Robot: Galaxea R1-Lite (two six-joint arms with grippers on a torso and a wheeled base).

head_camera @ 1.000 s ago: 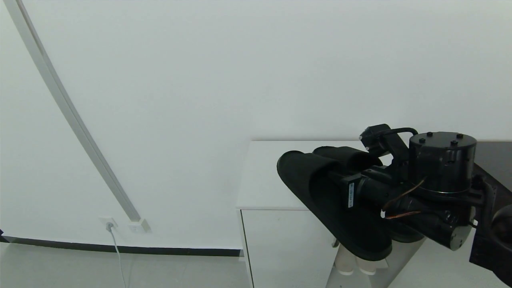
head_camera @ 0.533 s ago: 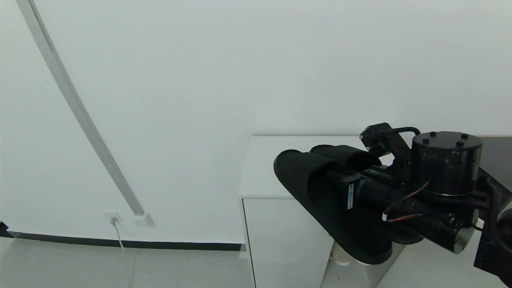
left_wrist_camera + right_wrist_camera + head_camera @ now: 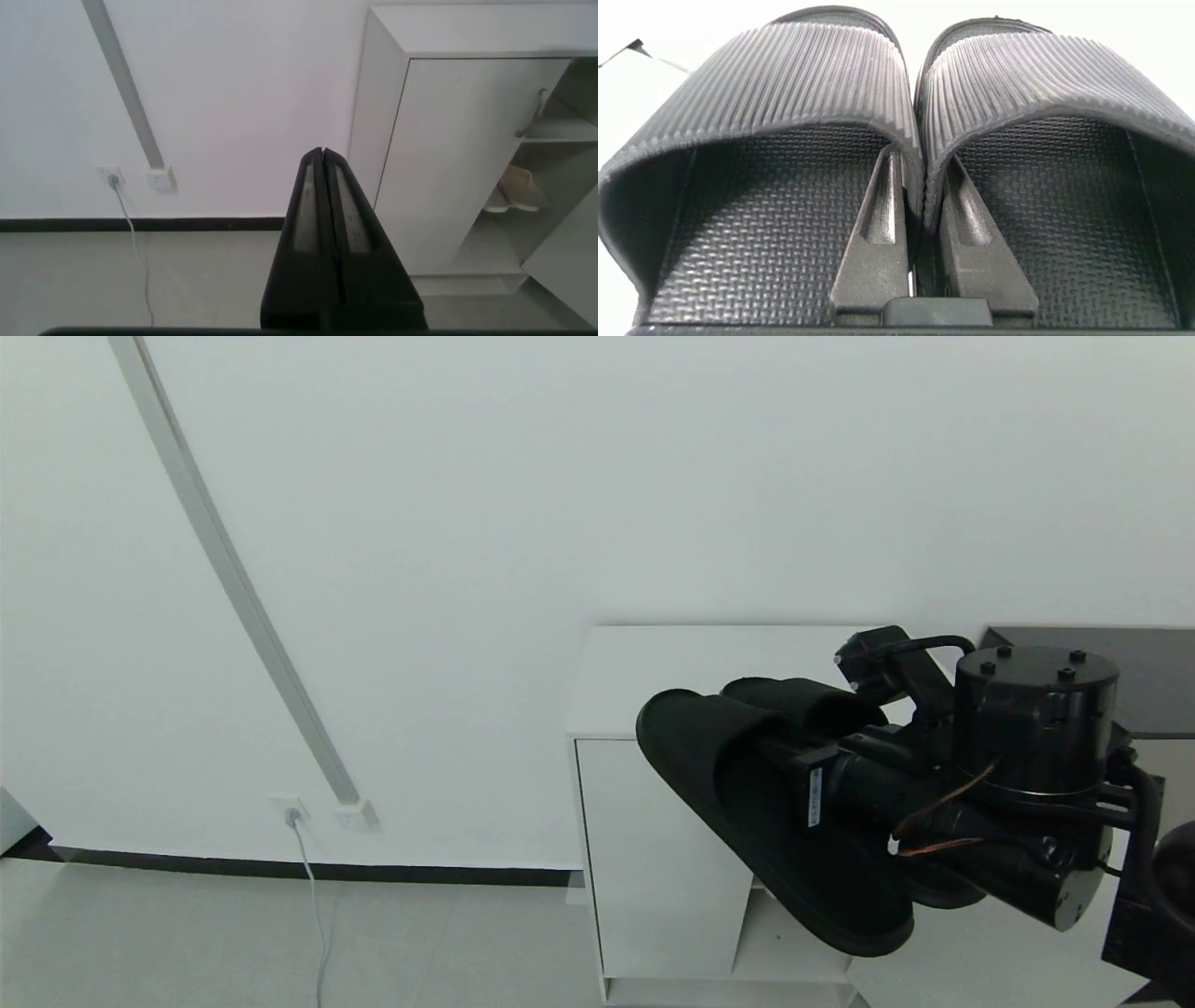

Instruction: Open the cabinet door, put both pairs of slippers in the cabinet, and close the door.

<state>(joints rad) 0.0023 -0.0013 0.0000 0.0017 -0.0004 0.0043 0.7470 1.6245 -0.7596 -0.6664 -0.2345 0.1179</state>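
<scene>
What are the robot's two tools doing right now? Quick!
Left tool: shut, holding nothing.
Right tool: shut on the pair of black slippers, pinching their inner sides together.

Our right arm (image 3: 1032,747) sits raised at the right of the head view, forearm slanting up toward the left. Our right gripper (image 3: 923,168) has its two fingers (image 3: 876,233) closed on the adjoining inner walls of the pair of black slippers (image 3: 813,112), one finger inside each. Our left gripper (image 3: 323,173) is held roughly level, its fingers pressed flat together.
</scene>
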